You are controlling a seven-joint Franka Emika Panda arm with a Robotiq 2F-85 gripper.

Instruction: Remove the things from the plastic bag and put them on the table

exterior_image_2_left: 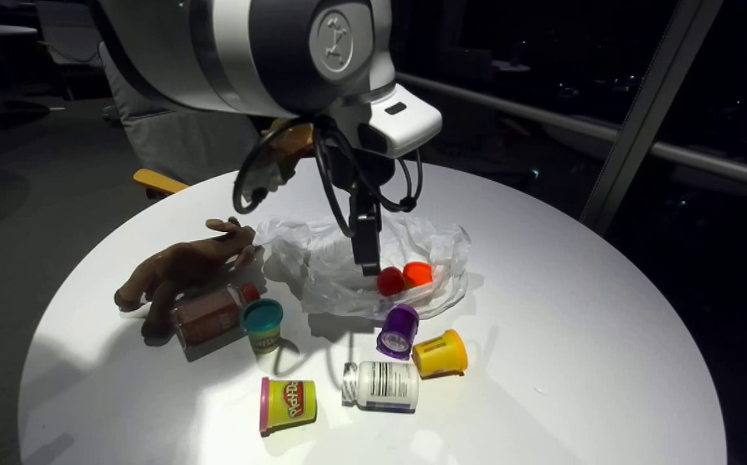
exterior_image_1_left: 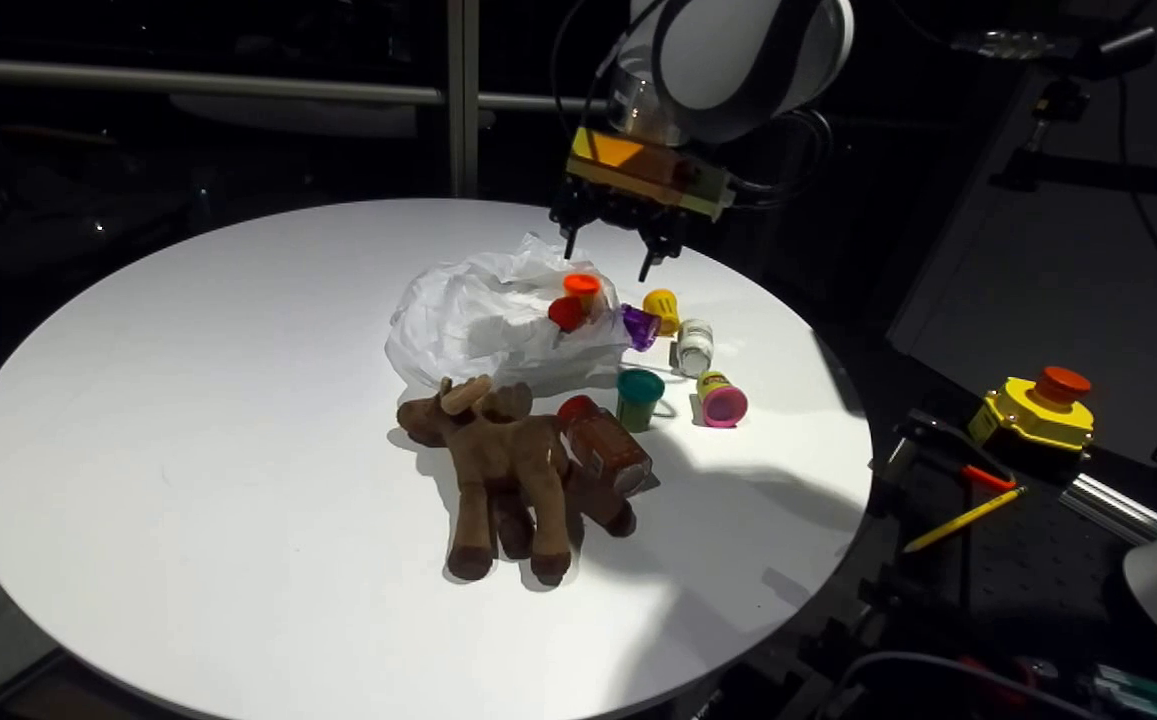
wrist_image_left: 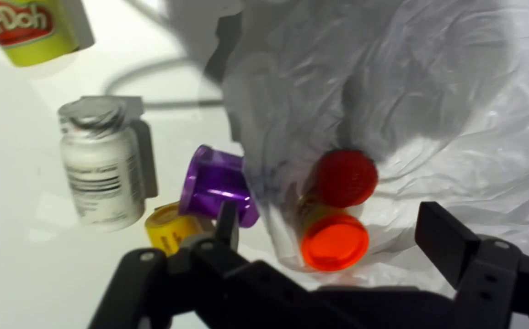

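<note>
The white plastic bag [exterior_image_1_left: 468, 310] lies crumpled on the table, and it also shows in the wrist view [wrist_image_left: 451, 91]. At its open side are a tub with an orange lid [wrist_image_left: 335, 242] and a red-capped item [wrist_image_left: 347, 178], side by side; both also show in an exterior view, the orange lid [exterior_image_2_left: 418, 273] and the red cap [exterior_image_2_left: 390, 281]. Their lower parts are partly hidden by the bag. My gripper [wrist_image_left: 330, 219] is open and empty above them. In an exterior view the gripper [exterior_image_1_left: 606, 265] hangs over the bag's edge, above the items.
Outside the bag lie a purple container [exterior_image_2_left: 399, 330], a yellow tub [exterior_image_2_left: 441, 354], a white bottle [exterior_image_2_left: 388, 385] and a pink-lidded Play-Doh tub [exterior_image_2_left: 292, 403]. A teal-lidded tub [exterior_image_2_left: 262, 323] stands by a red-capped bottle [exterior_image_2_left: 212, 316] and a brown plush moose [exterior_image_1_left: 498, 460]. The table [exterior_image_1_left: 188, 500] is round.
</note>
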